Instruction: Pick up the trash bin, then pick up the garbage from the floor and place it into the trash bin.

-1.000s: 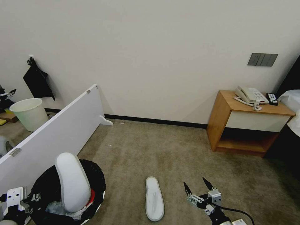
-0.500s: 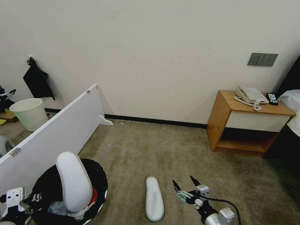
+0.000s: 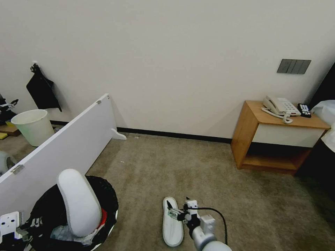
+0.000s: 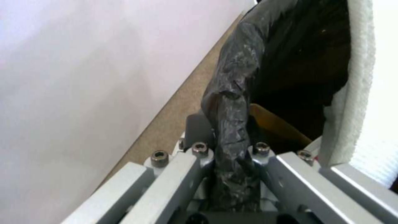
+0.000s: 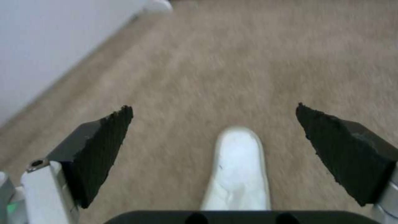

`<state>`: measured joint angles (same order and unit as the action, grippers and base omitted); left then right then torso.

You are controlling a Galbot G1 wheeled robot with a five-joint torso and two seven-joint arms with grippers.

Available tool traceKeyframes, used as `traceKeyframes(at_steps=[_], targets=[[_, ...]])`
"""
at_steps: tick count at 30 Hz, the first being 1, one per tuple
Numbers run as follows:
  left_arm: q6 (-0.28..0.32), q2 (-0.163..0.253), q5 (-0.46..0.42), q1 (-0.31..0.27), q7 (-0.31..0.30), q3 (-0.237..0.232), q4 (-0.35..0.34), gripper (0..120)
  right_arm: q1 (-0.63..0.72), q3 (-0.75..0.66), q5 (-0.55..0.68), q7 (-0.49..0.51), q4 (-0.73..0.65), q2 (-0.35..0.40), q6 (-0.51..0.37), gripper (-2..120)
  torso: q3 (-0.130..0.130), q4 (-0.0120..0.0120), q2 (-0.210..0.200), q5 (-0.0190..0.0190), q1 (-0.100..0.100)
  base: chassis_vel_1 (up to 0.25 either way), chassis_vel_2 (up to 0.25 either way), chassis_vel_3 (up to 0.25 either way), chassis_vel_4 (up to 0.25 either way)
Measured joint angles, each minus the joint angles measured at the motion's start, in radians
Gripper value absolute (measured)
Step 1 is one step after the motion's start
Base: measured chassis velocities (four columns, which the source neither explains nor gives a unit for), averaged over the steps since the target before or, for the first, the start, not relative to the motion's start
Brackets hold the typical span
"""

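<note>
The trash bin (image 3: 106, 198), lined with a black bag, hangs at the lower left in the head view, and one white slipper (image 3: 78, 204) stands upright in it over red and white litter. My left gripper (image 3: 24, 228) is shut on the bin's bagged rim (image 4: 230, 137), with that slipper's (image 4: 356, 93) edge beside it. A second white slipper (image 3: 172, 225) lies flat on the carpet. My right gripper (image 3: 178, 207) hovers open above its heel end. In the right wrist view this slipper (image 5: 238, 168) sits between the spread black fingertips (image 5: 104, 140), apart from both.
A leaning white board (image 3: 69, 146) runs along the left, with a pale bare bucket (image 3: 33, 127) behind it. A wooden nightstand (image 3: 275, 139) with a telephone (image 3: 281, 106) stands at the right by the bed's edge (image 3: 326, 111). Bare carpet lies between.
My right gripper has swung left and lower, from beside the floor slipper to over it, staying open. The bin in my left gripper has shifted slightly left.
</note>
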<state>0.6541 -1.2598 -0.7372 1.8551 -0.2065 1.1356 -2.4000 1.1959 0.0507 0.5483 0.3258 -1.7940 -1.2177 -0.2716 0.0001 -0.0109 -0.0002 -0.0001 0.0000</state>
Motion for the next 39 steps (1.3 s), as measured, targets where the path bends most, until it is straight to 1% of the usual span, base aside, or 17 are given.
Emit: traceKeyframes(at_steps=[1, 6, 7, 8, 9, 10, 11, 12, 14, 15, 17, 23, 27, 29, 39], targets=[[0.000, 0.000, 0.000, 0.000, 0.000, 0.000, -0.001, 3, -0.013, 0.006, 0.013, 0.030, 0.004, 0.011, -0.030, 100, 0.000, 0.0000, 0.000, 0.0000, 0.000, 0.000, 0.000, 0.000, 0.000], [0.000, -0.004, 0.004, -0.003, -0.002, -0.010, 0.000, 3, -0.038, 0.028, 0.031, 0.070, 0.023, 0.044, -0.066, 100, 0.000, -0.0003, 0.000, -0.0001, 0.000, 0.000, 0.000, 0.000, 0.000], [0.000, -0.004, 0.004, -0.003, -0.002, -0.010, 0.000, 3, -0.038, 0.028, 0.031, 0.070, 0.023, 0.044, -0.066, 100, 0.000, -0.0003, 0.000, -0.0001, 0.000, 0.000, 0.000, 0.000, 0.000], [0.000, -0.007, 0.006, -0.004, -0.002, -0.014, 0.000, 3, -0.048, 0.033, 0.037, 0.086, 0.032, 0.041, -0.092, 100, 0.000, -0.0002, 0.000, 0.0000, 0.000, 0.000, 0.000, 0.000, 0.000], [0.000, -0.007, 0.006, -0.004, -0.002, -0.014, 0.000, 3, -0.048, 0.033, 0.037, 0.086, 0.032, 0.041, -0.092, 100, 0.000, -0.0002, 0.000, 0.0000, 0.000, 0.000, 0.000, 0.000, 0.000], [0.000, -0.008, 0.007, -0.004, -0.002, -0.014, 0.000, 3, -0.055, 0.035, 0.044, 0.099, 0.038, 0.035, -0.116, 100, 0.000, -0.0002, 0.000, 0.0000, 0.000, 0.000, 0.000, 0.000, 0.000], [0.000, -0.009, 0.008, -0.003, -0.001, -0.014, 0.000, 3, -0.068, 0.040, 0.066, 0.119, 0.048, 0.027, -0.150, 100, 0.000, 0.0000, 0.000, 0.0000, 0.000, 0.000, 0.000, 0.000, 0.000], [0.000, -0.009, 0.008, -0.003, -0.001, -0.014, 0.000, 3, -0.068, 0.040, 0.066, 0.119, 0.048, 0.027, -0.150, 100, 0.000, 0.0000, 0.000, 0.0000, 0.000, 0.000, 0.000, 0.000, 0.000], [0.000, -0.008, 0.008, -0.003, -0.001, -0.013, -0.002, 3, -0.089, 0.048, 0.108, 0.145, 0.063, 0.014, -0.198, 100, 0.000, 0.0000, 0.000, 0.0000, 0.000, 0.000, 0.000, 0.000, 0.000], [0.000, -0.008, 0.008, -0.003, -0.001, -0.013, -0.002, 3, -0.089, 0.048, 0.108, 0.145, 0.063, 0.014, -0.198, 100, 0.000, 0.0000, 0.000, 0.0000, 0.000, 0.000, 0.000, 0.000, 0.000], [0.000, -0.005, 0.008, -0.003, -0.001, -0.012, -0.005, 3, -0.113, 0.056, 0.146, 0.156, 0.074, 0.004, -0.227, 100, 0.000, 0.0000, 0.000, 0.0000, 0.000, 0.000, 0.000, 0.000, 0.000], [0.000, -0.005, 0.009, -0.004, -0.001, -0.012, -0.006, 3, -0.157, 0.083, 0.174, 0.154, 0.134, -0.021, -0.240, 100, 0.000, 0.0000, 0.000, 0.0000, 0.000, 0.000, 0.000, 0.000, 0.000], [0.000, -0.005, 0.009, -0.003, 0.002, -0.013, -0.005, 3, -0.168, 0.091, 0.166, 0.141, 0.183, -0.043, -0.240, 100, 0.000, 0.0000, 0.000, 0.0000, 0.000, 0.000, 0.000, 0.000, 0.000], [0.000, -0.003, 0.009, -0.004, 0.002, -0.013, -0.003, 3, -0.180, 0.099, 0.146, 0.128, 0.236, -0.061, -0.238, 100, 0.000, 0.0000, 0.000, 0.0000, 0.000, 0.000, 0.000, 0.000, 0.000], [0.000, -0.001, 0.008, -0.005, 0.006, -0.013, -0.001, 3, -0.224, 0.098, 0.142, 0.114, 0.319, -0.092, -0.239, 100, 0.000, 0.0000, 0.000, 0.0000, 0.000, 0.000, 0.000, 0.000, 0.000]])
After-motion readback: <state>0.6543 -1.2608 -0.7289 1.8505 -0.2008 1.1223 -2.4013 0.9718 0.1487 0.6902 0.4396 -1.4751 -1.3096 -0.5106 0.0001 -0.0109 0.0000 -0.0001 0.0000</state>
